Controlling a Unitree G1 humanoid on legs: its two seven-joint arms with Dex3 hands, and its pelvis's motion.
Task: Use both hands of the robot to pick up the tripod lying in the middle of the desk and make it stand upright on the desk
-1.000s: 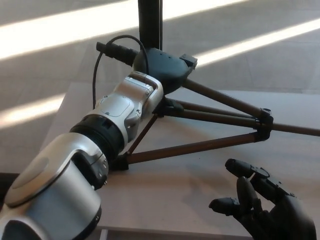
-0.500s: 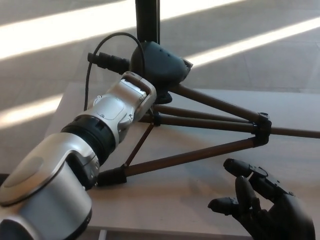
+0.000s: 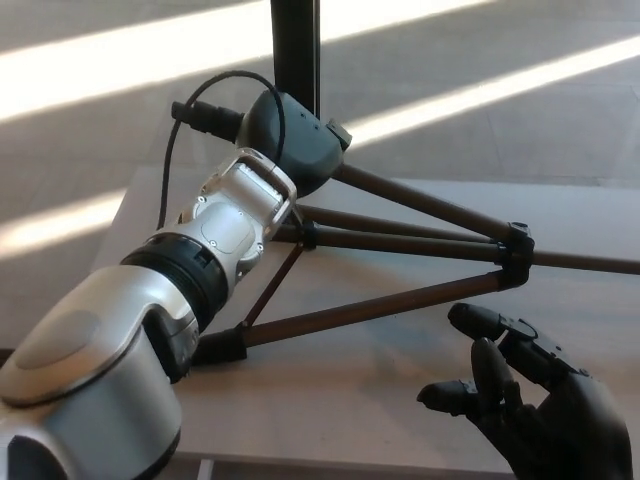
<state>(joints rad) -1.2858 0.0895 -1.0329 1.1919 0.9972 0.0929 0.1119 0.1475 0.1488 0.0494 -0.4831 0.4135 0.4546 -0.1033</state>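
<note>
One tripod (image 3: 400,245) occupies the middle of the pale desk (image 3: 400,390), tilted, with its dark hub raised at about 11 o'clock from the picture's centre; a separate black post rises behind the hub out of the top edge. Three brown legs are countable: one runs from the hub toward 4 o'clock to a black joint clamp (image 3: 514,255); a second pair of thinner struts lies nearly level below it, reaching the same clamp; a third leg runs from that clamp toward 8 o'clock, ending in one black foot (image 3: 222,346) that rests on the desk near the left forearm. One rod continues past the clamp to the right edge at 3 o'clock.

Two robot arms appear. The left arm, silver with a black wrist ring, enters from 7 o'clock; the left hand (image 3: 290,140) meets the tripod hub, but its fingers are hidden behind wrist and hub, so whether they clasp the hub cannot be told. One black cable (image 3: 190,135) loops over this wrist.

The right hand (image 3: 540,400) sits at 5 o'clock, palm up, fingers (image 3: 480,322) partly curled, holding nothing, just below the third leg and apart from it.
</note>
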